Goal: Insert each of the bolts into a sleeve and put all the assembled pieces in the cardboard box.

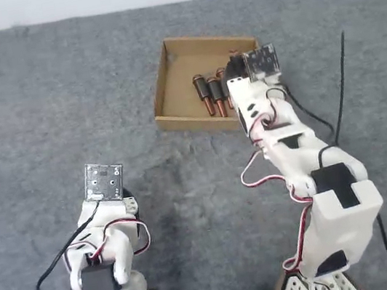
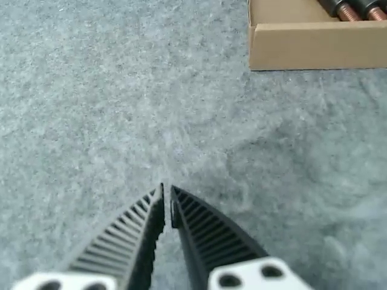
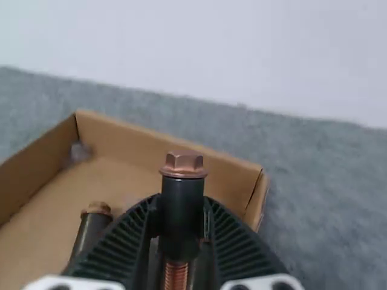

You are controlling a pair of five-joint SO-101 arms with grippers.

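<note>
Copper-coloured hex bolt in its dark cylindrical sleeve point(image 3: 181, 181), pinched in the right gripper's point(image 3: 181, 208) jaws over the shallow brown cardboard box point(image 1: 164, 91). Its long axis runs along the jaws, head towards the far box wall. Other assembled pieces point(image 1: 203, 96) lie inside. The left gripper point(image 2: 167, 192), jaws pressed together, hangs over the grey felt surface point(image 1: 37, 89), with a pale wall point(image 3: 242, 48) behind.

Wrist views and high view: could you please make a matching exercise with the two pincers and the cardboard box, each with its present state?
Things:
1. left pincer
2. right pincer
3. cardboard box

States:
A. holds assembled pieces lying flat
B. shut, over bare carpet
C. shut on a bolt in its sleeve

Pairs: 1-B, 2-C, 3-A.
</note>
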